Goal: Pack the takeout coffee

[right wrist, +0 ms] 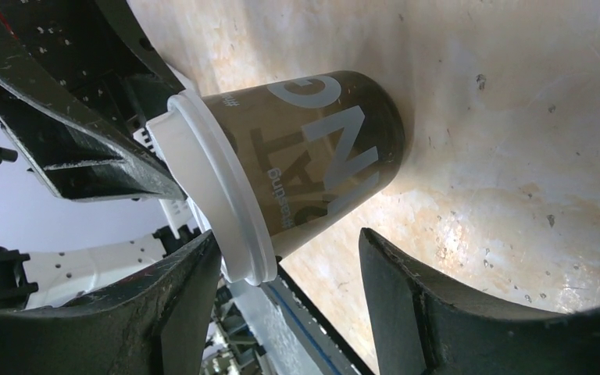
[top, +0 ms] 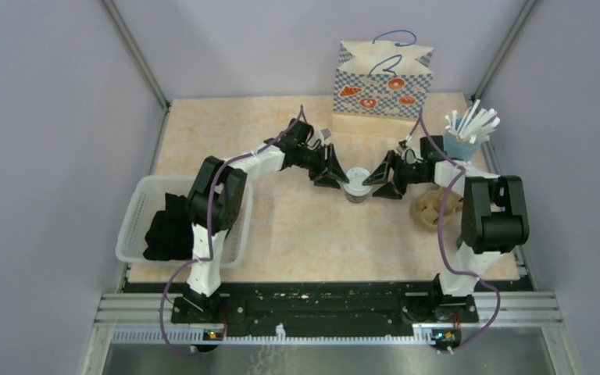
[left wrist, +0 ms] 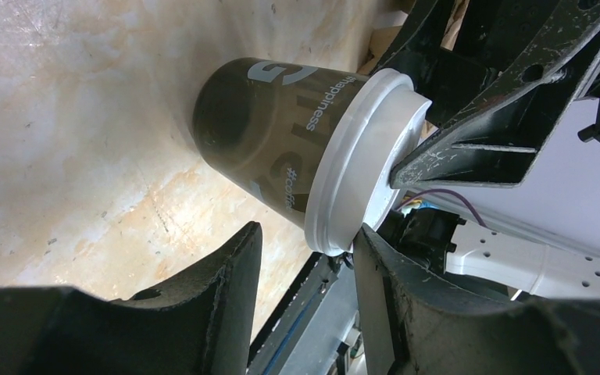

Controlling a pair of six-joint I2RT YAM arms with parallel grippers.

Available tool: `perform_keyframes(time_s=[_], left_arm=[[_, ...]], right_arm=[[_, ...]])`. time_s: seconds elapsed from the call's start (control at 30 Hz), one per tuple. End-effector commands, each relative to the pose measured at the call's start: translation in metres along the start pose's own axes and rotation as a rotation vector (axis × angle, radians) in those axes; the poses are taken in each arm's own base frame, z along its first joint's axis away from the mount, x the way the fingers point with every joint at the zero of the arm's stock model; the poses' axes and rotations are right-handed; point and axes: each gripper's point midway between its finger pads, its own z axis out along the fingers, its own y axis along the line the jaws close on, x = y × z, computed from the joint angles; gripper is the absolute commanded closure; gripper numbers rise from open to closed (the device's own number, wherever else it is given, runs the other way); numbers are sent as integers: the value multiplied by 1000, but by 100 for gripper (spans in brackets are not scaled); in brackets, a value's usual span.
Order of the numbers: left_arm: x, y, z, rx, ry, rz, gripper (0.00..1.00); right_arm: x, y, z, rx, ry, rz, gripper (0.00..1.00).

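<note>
One takeout coffee cup (top: 356, 184), dark-sided with a pale round lid, stands upright mid-table. My left gripper (top: 333, 173) is at its left and my right gripper (top: 383, 181) at its right, both tips at the lid. In the left wrist view the cup (left wrist: 281, 148) lies just beyond my open left gripper (left wrist: 306, 230); the lid rim touches one finger, and a finger of the right gripper (left wrist: 469, 148) rests on the lid top. In the right wrist view the cup (right wrist: 312, 164) sits ahead of my open right gripper (right wrist: 289, 234), its lid rim against one finger.
A patterned paper bag (top: 383, 82) stands at the back centre. At the left, a white basket (top: 137, 211) holds dark items. A blue cup of white sticks (top: 462, 141) stands at the back right, with a brown cardboard carrier (top: 430, 209) near the right arm.
</note>
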Motion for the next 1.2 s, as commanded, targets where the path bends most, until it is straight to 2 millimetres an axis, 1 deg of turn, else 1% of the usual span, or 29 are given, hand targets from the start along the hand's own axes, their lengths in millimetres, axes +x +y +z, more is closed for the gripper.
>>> perform_keyframes(time_s=[0.0,0.03,0.1,0.17,0.23,0.33,0.4,0.47,0.5,0.63,0.73,0.83,0.97,1.03,1.1,1.17], left_arm=[[8,46,4,-142,-11,-49,49],[9,51,3,-153,-9,-63,50],[9,54,2,-159,-7,-65,52],[3,44,-2,-145,-22,-27,50],[-3,29,-6,-121,-30,-1,48],[-8,8,-11,-74,-32,23,40],[-11,-5,-15,-38,-43,39,35],[-14,-11,-16,-24,-50,48,28],[-16,-12,-15,-20,-50,47,26],[-22,-11,-11,-14,-47,46,25],[-26,-16,-8,17,-44,42,28],[-26,-12,-3,19,-36,21,32],[-17,12,3,-39,-10,-4,34],[-11,24,5,-64,5,-14,37],[-6,31,5,-80,15,-21,39],[-3,32,4,-84,18,-19,40]], right_arm=[[-2,-21,5,57,-23,-16,36],[-2,-23,4,62,-26,-6,36],[-4,-22,2,63,-27,-5,36],[-7,-16,-1,58,-31,-22,35],[-11,-8,-5,46,-35,-36,34],[-15,5,-7,8,-38,-38,31],[-17,10,-8,-5,-49,-40,30],[-18,9,-7,-8,-50,-34,30],[-18,9,-6,-11,-46,-32,30],[-20,12,-4,-12,-43,-43,30],[-21,17,-2,-20,-45,-52,33],[-20,14,0,-13,-45,-43,40],[-13,3,5,-11,-37,-27,41],[-10,-4,8,-2,-31,-17,41],[-8,-9,10,11,-27,-18,42],[-7,-8,8,16,-26,-26,42]])
